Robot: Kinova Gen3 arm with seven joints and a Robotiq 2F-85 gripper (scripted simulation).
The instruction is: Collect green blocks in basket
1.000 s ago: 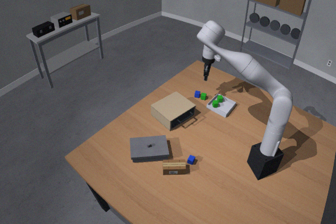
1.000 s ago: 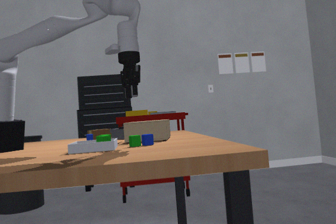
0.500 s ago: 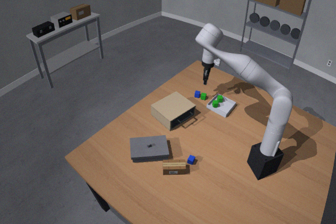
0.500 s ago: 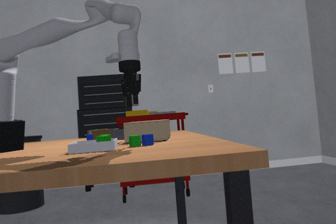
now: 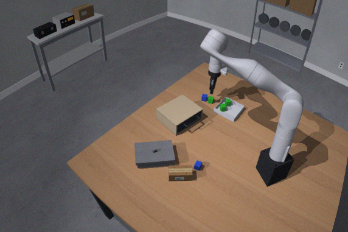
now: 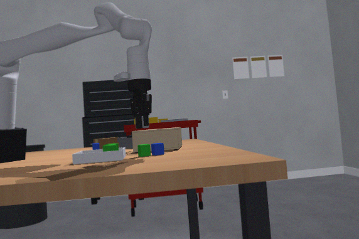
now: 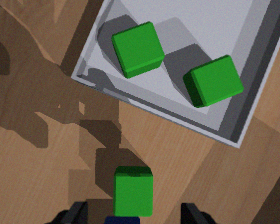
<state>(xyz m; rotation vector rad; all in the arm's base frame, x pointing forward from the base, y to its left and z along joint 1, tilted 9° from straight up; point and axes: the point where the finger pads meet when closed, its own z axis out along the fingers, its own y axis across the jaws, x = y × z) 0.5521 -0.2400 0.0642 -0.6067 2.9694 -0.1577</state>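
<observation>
My gripper (image 5: 212, 92) (image 6: 142, 127) (image 7: 134, 212) is open and empty, above a green block (image 5: 210, 100) (image 6: 144, 150) (image 7: 133, 195) and the blue block (image 5: 204, 97) (image 6: 157, 148) (image 7: 122, 220) beside it. The pale basket (image 5: 224, 116) (image 6: 98, 157) (image 7: 163, 114) holds two green blocks, one (image 5: 227, 102) (image 7: 138, 49) farther from the cabinet and one (image 5: 222, 107) (image 7: 216, 82) nearer. The light wooden cabinet (image 5: 179, 110) (image 6: 157, 140) has a dark front and a protruding handle; the drawer's exact position is unclear. The lid (image 5: 146, 153) rests on the metal box (image 5: 155, 165); its seating and contents cannot be seen.
A second blue block (image 5: 198, 165) (image 6: 96, 146) lies beside a small cardboard box (image 5: 180, 176), near the metal box. The cabinet stands between the metal box and the pair of blocks. The basket is close to the green block beneath my gripper.
</observation>
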